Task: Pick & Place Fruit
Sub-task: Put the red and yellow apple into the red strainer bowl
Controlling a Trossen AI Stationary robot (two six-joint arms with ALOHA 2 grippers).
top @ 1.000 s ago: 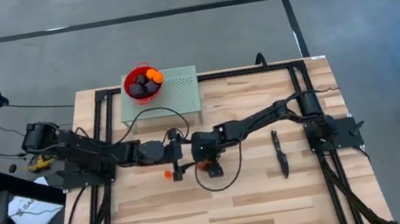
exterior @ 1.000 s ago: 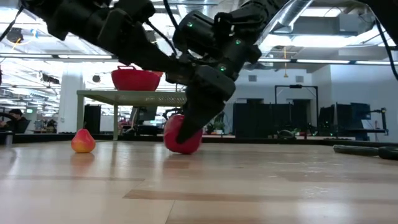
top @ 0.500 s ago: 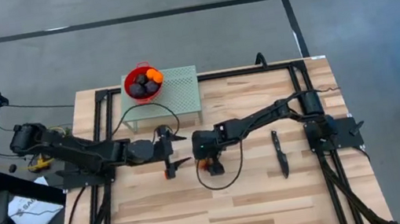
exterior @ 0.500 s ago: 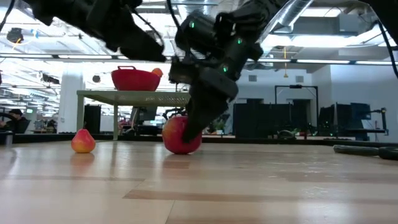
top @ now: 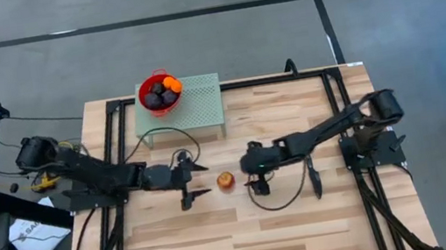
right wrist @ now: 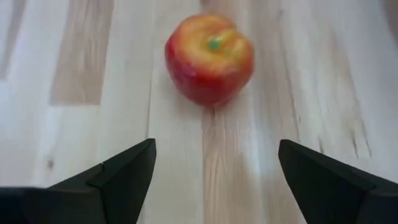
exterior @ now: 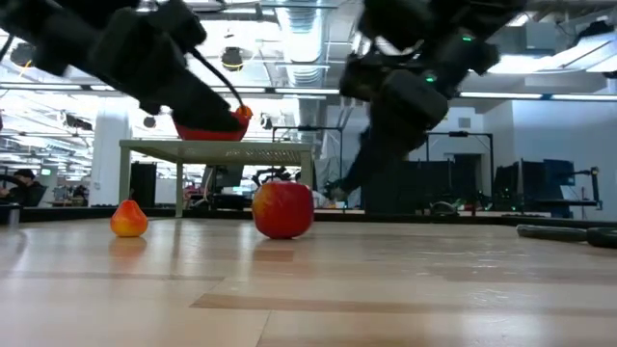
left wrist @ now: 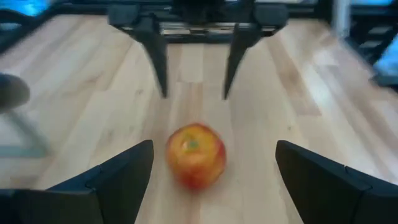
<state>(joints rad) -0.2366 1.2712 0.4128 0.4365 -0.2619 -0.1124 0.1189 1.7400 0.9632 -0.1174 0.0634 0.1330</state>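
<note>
The red-yellow apple (top: 225, 180) rests on its underside on the wooden table, between my two grippers; it also shows in the low view (exterior: 282, 208). My left gripper (top: 194, 185) is open and empty just left of the apple, which lies ahead of its fingers in the left wrist view (left wrist: 195, 154). My right gripper (top: 247, 171) is open and empty just right of the apple, which lies ahead of it in the right wrist view (right wrist: 209, 58). A red bowl (top: 158, 93) holds dark purple and orange fruit. A small orange-yellow fruit (exterior: 129, 218) lies on the table.
The red bowl stands on a pale green rack (top: 193, 104) at the table's far edge. A slim black knife (top: 313, 174) lies on the table to the right of my right gripper. Bare wood lies toward the near edge.
My right gripper has let go of the apple and drawn back toward the table's right edge, rising clear of it. The apple stays on the table where it was. My left gripper has drawn back a little toward the left edge.
</note>
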